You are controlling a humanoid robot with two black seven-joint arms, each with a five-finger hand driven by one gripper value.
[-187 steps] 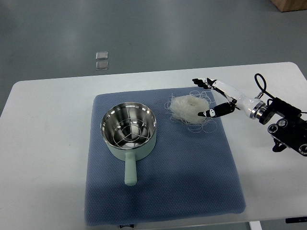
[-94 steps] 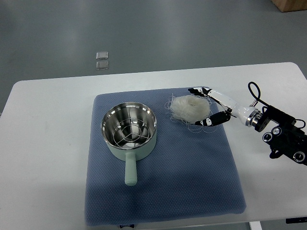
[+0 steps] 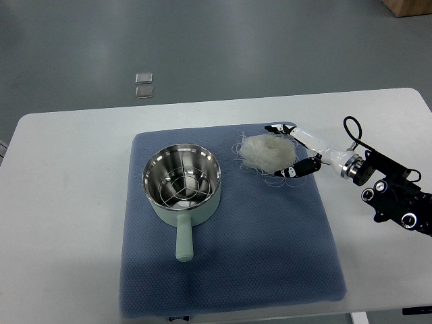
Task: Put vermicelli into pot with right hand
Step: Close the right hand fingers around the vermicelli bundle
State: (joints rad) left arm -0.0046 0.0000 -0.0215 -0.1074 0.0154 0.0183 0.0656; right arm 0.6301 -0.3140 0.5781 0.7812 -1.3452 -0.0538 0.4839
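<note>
A nest of pale white vermicelli (image 3: 266, 152) lies on the blue mat (image 3: 229, 270), right of the pot. The pale green pot (image 3: 181, 185) has a steel inside with a wire rack and its handle points toward me. My right hand (image 3: 283, 148) comes in from the right edge and sits at the vermicelli's right side. Its fingers (image 3: 275, 127) reach over the far side and the thumb (image 3: 297, 169) lies at the near side, spread around the nest and not closed on it. The left arm is out of view.
The mat lies on a white table (image 3: 67, 202). Two small clear squares (image 3: 143, 85) lie on the grey floor beyond the table's far edge. A brown box corner (image 3: 412, 5) shows at the top right.
My right hand has moved left and lower, coming in around the right side of the vermicelli. The fingers and thumb have stayed about as far apart. The vermicelli and pot have not moved.
</note>
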